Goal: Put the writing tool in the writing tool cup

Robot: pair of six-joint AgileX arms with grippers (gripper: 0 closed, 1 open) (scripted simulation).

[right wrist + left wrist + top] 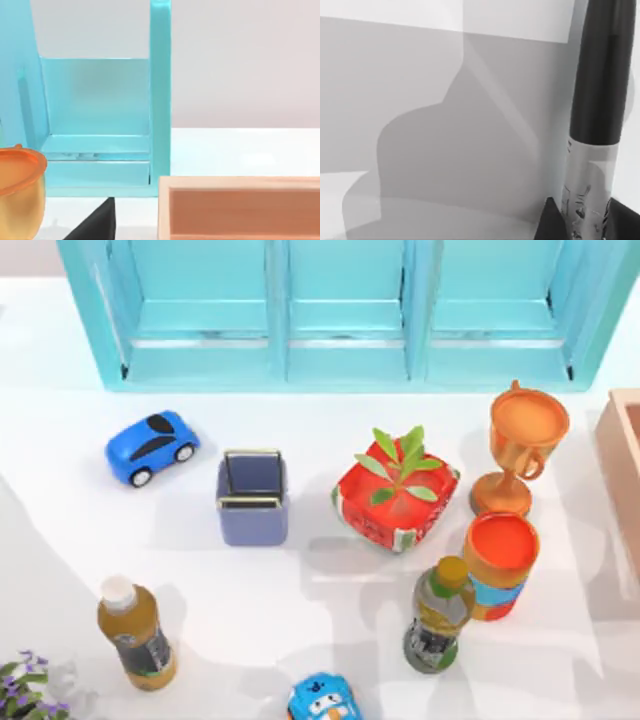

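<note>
left gripper (580,222): dark fingers (551,222) sat either side of the writing tool (595,100), clamped on its silver lower section. the tool was a pen or marker with a black upper body and a silver barrel carrying small dark print. it stood roughly along the gripper axis, leaning a little, over pale table (420,125) with soft grey shadows on it.

right gripper: one dark finger tip (97,222) showed at the edge of the right wrist view. couldn't tell if those fingers were open or closed. ahead of it were the orange trophy (17,195), a peach wooden box (240,210) and the teal shelf unit (95,120).

from above, the writing tool cup (252,497) stood upright on the table, left of centre: small square slate-blue holder, thin metallic rim, mouth up. inside looked dark, couldn't make out any contents. blue toy car (152,446) was near it on the left, a red planter with a green plant (397,492) near it on the right, both apart from the cup.

further right: the orange trophy at the back, an orange-topped can (499,564) in front of it, and a green-capped bottle (437,614) just beside the can. a tea bottle with a white cap (136,631) stood front left, purple flowers (22,688) were at the front-left corner, and a small blue toy (324,699) was at the front edge.
</note>
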